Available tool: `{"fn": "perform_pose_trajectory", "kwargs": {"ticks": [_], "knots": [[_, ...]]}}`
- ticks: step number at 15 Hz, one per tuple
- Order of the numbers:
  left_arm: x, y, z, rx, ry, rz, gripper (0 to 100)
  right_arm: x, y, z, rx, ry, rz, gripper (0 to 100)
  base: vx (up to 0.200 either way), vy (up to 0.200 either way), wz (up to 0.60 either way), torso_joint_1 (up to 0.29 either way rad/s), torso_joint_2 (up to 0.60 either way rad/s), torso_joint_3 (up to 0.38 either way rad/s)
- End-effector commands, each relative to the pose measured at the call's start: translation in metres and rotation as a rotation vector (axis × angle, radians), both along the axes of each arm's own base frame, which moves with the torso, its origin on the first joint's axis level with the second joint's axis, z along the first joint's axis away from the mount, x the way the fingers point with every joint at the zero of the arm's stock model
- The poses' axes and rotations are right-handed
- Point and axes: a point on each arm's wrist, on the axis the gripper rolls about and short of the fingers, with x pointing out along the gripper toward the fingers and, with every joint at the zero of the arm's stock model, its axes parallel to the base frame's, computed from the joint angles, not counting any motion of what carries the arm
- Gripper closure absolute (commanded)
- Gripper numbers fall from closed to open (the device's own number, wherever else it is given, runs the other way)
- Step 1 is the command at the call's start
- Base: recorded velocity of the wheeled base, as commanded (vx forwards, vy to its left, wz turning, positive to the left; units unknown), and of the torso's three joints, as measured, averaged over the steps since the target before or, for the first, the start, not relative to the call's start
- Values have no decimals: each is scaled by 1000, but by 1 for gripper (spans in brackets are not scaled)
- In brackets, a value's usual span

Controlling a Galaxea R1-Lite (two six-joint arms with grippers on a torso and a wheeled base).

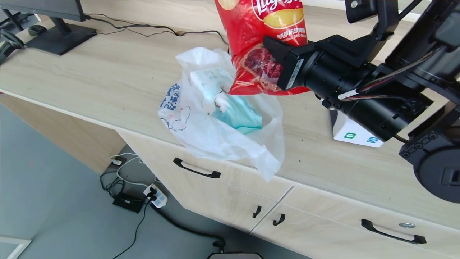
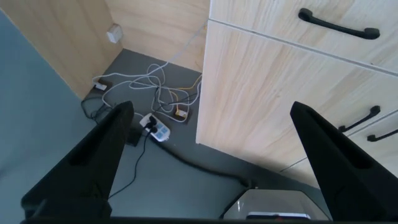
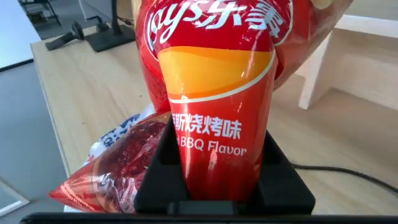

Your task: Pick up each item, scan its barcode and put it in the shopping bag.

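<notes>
My right gripper (image 1: 275,59) is shut on a red bag of chips (image 1: 262,39), holding it in the air just above the white shopping bag (image 1: 219,118). The shopping bag lies open near the counter's front edge, with a teal-and-white packet (image 1: 233,108) inside. In the right wrist view the red bag of chips (image 3: 214,106) is squeezed between the black fingers (image 3: 165,158) of the right gripper (image 3: 221,180). My left gripper (image 2: 211,162) hangs below counter height in front of the drawers, its fingers wide apart and holding nothing.
A white scanner box (image 1: 354,133) stands on the wooden counter (image 1: 107,79) behind my right arm. A monitor stand (image 1: 59,36) and cables sit at the far left. Drawers with black handles (image 1: 197,169) lie below; a power strip (image 2: 155,127) and cords lie on the floor.
</notes>
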Motion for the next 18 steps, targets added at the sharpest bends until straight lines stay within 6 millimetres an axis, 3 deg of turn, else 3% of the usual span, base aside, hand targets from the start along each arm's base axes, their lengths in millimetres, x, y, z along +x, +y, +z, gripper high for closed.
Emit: {"fn": "perform_pose_trajectory", "kwargs": {"ticks": [1,3,7,13,15,18], "knots": [[0,0,0,0,1,0,0,2,3,-8,-13,19,5,100,0,0,600,7,7,7],[0,0,0,0,-1,0,0,5,6,-26,-63,61,3,100,0,0,0,0,0,0],[0,0,0,0,-1,0,0,11,10,-37,-66,90,5,100,0,0,0,0,0,0],[0,0,0,0,1,0,0,33,-25,-27,20,89,-111,100,0,0,0,0,0,0],[0,0,0,0,-1,0,0,34,-23,-39,-9,117,-113,100,0,0,0,0,0,0],[0,0,0,-2,-1,0,0,32,-3,-58,-76,127,-75,100,0,0,0,0,0,0]]}}
